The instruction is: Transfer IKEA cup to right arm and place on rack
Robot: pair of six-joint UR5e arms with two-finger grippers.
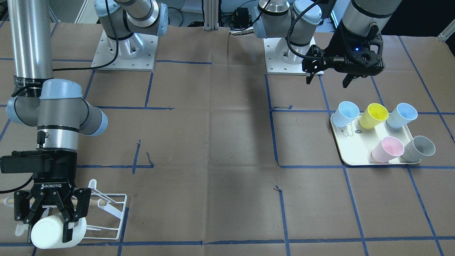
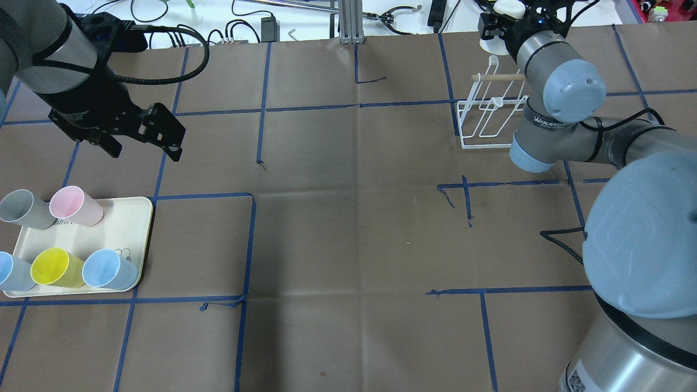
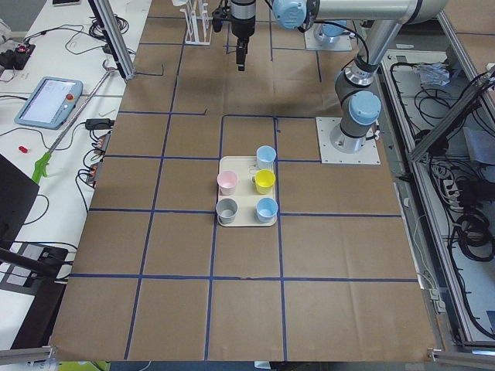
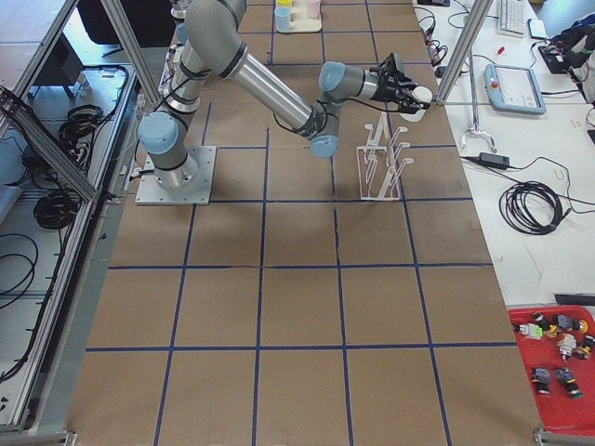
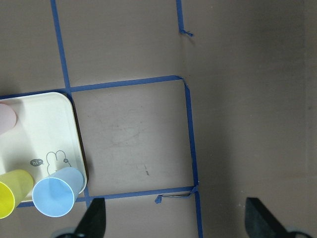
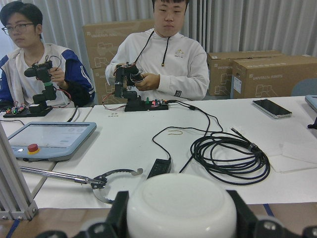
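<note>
My right gripper (image 1: 49, 227) is shut on a white IKEA cup (image 1: 53, 233), which lies on its side just above the end of the white wire rack (image 1: 106, 209). The overhead view shows the cup (image 2: 509, 7) past the rack (image 2: 490, 117) and its wooden dowel, at the table's far edge. In the right wrist view the cup (image 6: 181, 208) fills the gap between the fingers. My left gripper (image 2: 146, 155) hangs open and empty above the table, beside the tray (image 2: 125, 223). Its fingertips (image 5: 94, 220) stand wide apart.
The cream tray (image 1: 355, 156) holds several cups: two pale blue, one yellow (image 1: 373, 115), one pink and one grey. Beyond the table's far edge stand an aluminium post (image 2: 348, 22), cables and a teach pendant (image 6: 49, 139). Two people sit at a white desk there.
</note>
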